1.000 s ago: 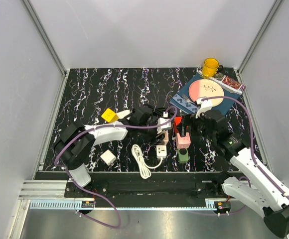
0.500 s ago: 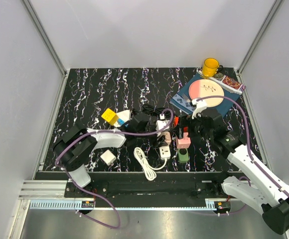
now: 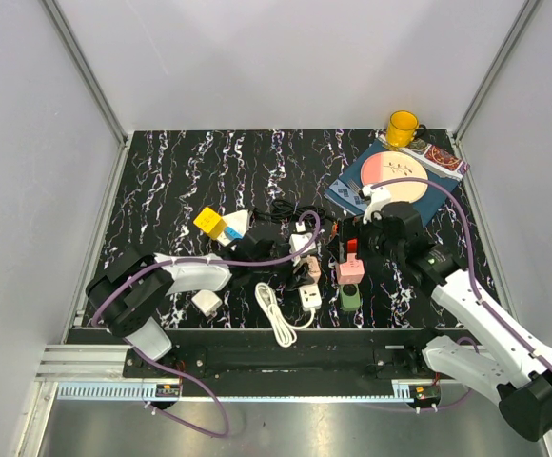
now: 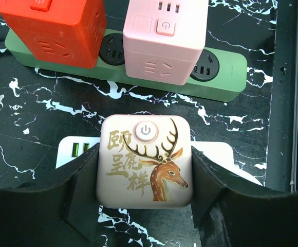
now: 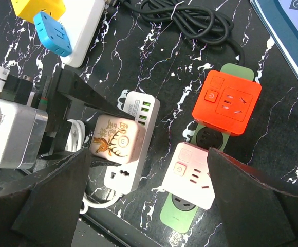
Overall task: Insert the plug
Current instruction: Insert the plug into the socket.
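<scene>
at the far left of the marbled black table (image 3: 162, 171) we see a small white adapter (image 3: 205, 303) lying near the front edge, and further back a yellow cube (image 3: 208, 221) with a blue and white plug (image 3: 235, 224) just beside it. the left arm reaches from that side toward the middle, and the left gripper (image 4: 144, 177) is clamped on the deer plug (image 4: 145, 160), a pale pink cube with a gold and brown stag and a round power button on its top face; one black finger (image 4: 82, 188) presses against each of its sides. the deer plug sits on top of the white power strip (image 4: 67, 157), whose green usb ports peek out at one end, but we cannot tell whether its pins are seated in a socket. a coiled white cord (image 3: 274, 309) lies beside the strip toward the front edge, and a bundle of black cable (image 5: 200, 20) lies behind it. just right of the white strip is a green power strip (image 4: 231, 82) carrying a red cube (image 5: 226, 105) and a pink cube (image 5: 190, 175) side by side. the right gripper (image 5: 149, 154) hovers above these strips with its fingers (image 5: 51, 200) spread wide apart, holding nothing. toward the back right corner a blue booklet (image 3: 357, 190) carries a pink and cream plate (image 3: 397, 173), with a snack packet (image 3: 441, 157) and a yellow mug (image 3: 402, 127) beyond it.
</scene>
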Robot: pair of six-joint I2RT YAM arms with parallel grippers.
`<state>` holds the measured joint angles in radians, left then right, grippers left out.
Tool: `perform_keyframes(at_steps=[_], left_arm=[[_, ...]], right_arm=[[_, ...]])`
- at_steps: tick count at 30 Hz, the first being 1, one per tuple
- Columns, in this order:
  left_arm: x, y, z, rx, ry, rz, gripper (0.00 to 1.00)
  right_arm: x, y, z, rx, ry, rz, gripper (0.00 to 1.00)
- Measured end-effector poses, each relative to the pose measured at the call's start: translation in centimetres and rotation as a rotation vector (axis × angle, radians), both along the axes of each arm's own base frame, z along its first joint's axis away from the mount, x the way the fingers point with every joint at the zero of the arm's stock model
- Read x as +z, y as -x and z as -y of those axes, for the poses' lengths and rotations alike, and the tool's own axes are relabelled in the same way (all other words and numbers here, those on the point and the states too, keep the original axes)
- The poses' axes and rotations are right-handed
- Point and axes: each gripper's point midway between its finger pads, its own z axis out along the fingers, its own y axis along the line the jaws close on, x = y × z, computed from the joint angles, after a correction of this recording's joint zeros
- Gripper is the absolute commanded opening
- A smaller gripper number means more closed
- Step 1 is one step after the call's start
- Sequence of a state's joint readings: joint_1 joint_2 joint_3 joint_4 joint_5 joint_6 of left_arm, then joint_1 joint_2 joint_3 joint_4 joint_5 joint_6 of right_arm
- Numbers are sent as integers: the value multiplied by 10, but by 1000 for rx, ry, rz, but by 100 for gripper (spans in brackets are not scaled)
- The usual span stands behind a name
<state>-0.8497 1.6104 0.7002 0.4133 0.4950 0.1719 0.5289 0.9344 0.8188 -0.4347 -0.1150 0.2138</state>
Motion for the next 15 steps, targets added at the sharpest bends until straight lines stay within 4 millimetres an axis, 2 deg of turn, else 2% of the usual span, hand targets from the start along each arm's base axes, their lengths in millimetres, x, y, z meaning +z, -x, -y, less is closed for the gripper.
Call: perform_keyframes(at_steps=[4, 10, 15], left_arm=[[0, 0, 0, 6, -5, -10, 73], [-18, 9, -12, 30, -91, -108, 97], [-1, 1, -6, 54, -82, -116, 99]], right_arm=[[3, 0, -1, 4, -4, 1, 100], [2, 4, 1, 6, 2, -11, 100], [8, 6, 2, 7, -1, -6, 100]])
